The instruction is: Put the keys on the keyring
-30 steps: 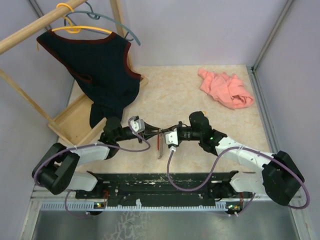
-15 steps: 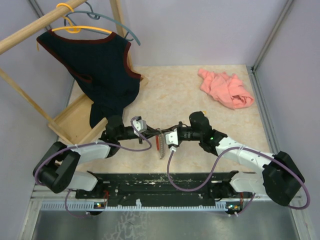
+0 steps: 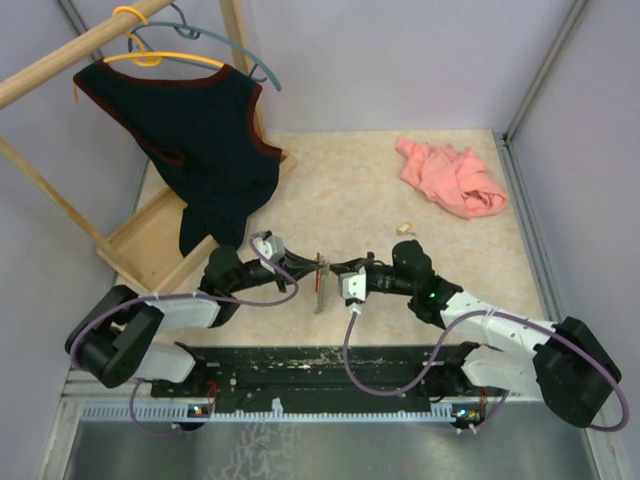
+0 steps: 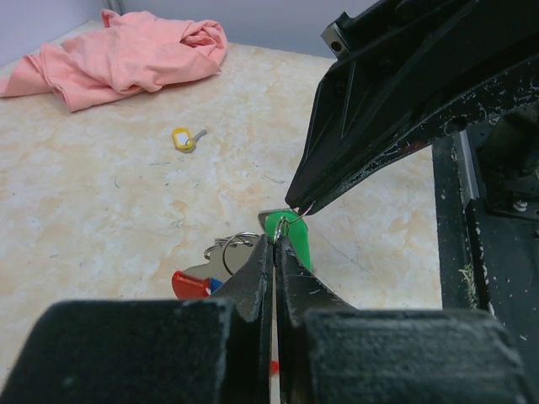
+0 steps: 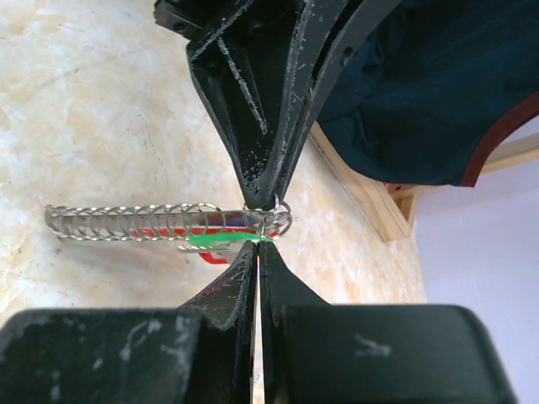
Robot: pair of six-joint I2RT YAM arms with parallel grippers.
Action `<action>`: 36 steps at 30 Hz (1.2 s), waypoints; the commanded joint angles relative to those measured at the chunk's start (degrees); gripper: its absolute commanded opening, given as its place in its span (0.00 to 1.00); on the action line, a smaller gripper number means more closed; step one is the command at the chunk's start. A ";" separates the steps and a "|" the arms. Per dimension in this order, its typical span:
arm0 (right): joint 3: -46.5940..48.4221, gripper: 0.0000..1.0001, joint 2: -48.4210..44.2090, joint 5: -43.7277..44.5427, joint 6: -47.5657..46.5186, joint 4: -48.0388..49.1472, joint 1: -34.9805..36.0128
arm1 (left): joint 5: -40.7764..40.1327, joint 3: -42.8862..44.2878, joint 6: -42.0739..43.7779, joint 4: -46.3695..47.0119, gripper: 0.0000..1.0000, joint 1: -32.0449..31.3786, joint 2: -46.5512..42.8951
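Pink cloth (image 3: 450,178) lies well apart at the far right, with a yellow-tagged key (image 4: 181,139) on the table nearer and a dark vest (image 3: 200,130) hanging at the left. Left gripper (image 3: 310,266) and right gripper (image 3: 330,270) meet tip to tip, each pair of jaws pressed together on the keyring (image 3: 318,290) dangling between them. Only the right wrist view shows its silvery coil (image 5: 126,221); both wrist views show the green tag (image 4: 292,240)

Seen from above, the keyring (image 3: 318,283) is too small to show its links, and the pale speck (image 3: 405,228) at 2 o'clock of it is the yellow-tagged key. In the left wrist view, the left gripper (image 4: 275,244) covers most of the red and blue tags (image 4: 192,284). In the right wrist view, the dark garment (image 5: 438,101) is cut off from 12 to 3 o'clock.
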 commanded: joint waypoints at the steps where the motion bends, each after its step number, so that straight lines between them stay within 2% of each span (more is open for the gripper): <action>1: -1.30 0.00 -0.50 0.40 3.99 6.71 0.20 | -6.35 -1.42 -8.56 10.78 0.00 -0.49 1.13; 8: -2.26 0.00 1.19 -0.61 8.81 12.58 0.75 | -10.03 -1.65 -11.25 14.19 0.00 -2.19 2.67; 14: -2.38 0.00 3.12 0.60 11.91 13.66 1.46 | -12.17 -2.66 -13.88 18.71 0.00 -2.56 2.88; 26: -5.02 0.00 4.67 6.30 21.05 23.98 1.58 | -13.65 -4.28 -10.45 19.65 0.00 -3.60 3.18; 36: -5.35 0.11 5.06 4.61 21.52 25.98 1.58 | -12.75 -3.71 -9.18 18.56 0.00 -3.90 3.05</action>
